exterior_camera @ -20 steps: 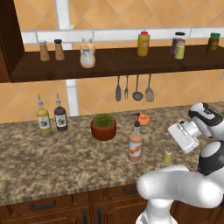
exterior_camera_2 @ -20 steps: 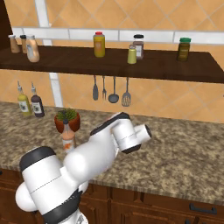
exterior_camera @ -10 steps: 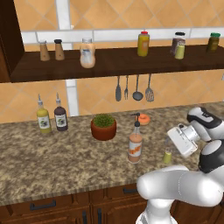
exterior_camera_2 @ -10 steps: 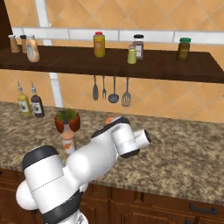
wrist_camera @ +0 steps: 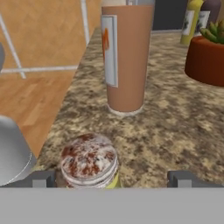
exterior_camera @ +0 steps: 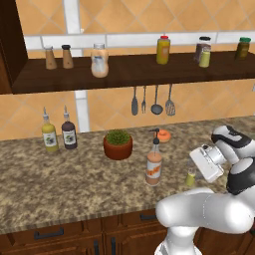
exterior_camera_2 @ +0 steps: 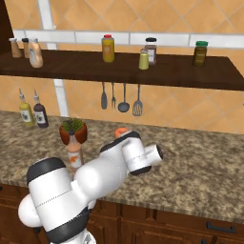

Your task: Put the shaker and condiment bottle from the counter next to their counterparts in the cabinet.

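Gripper (wrist_camera: 111,179): jaws spread wide, nothing held; in the hand view the two dark tips stand on either side of the shaker's top, not touching it.
Shaker (exterior_camera: 191,177): upright on the counter (exterior_camera: 74,184) near the front edge, just beside the arm's hand, right of the bottle; in the hand view its speckled white and reddish-brown top (wrist_camera: 89,158) sits low between the tips.
Bottle (exterior_camera: 154,167): upright on the counter, front right of the plant pot (exterior_camera: 118,145); in the hand view it rises just behind the shaker (wrist_camera: 127,57).
Cabinet (exterior_camera: 129,72): open shelf above the counter; holds two wooden shakers (exterior_camera: 57,57), jars, and a small yellow-green shaker (exterior_camera: 204,58).
Backsplash: utensils (exterior_camera: 152,100) hang below the shelf.
Counter, left: yellow and dark spouted bottles (exterior_camera: 59,133) side by side.
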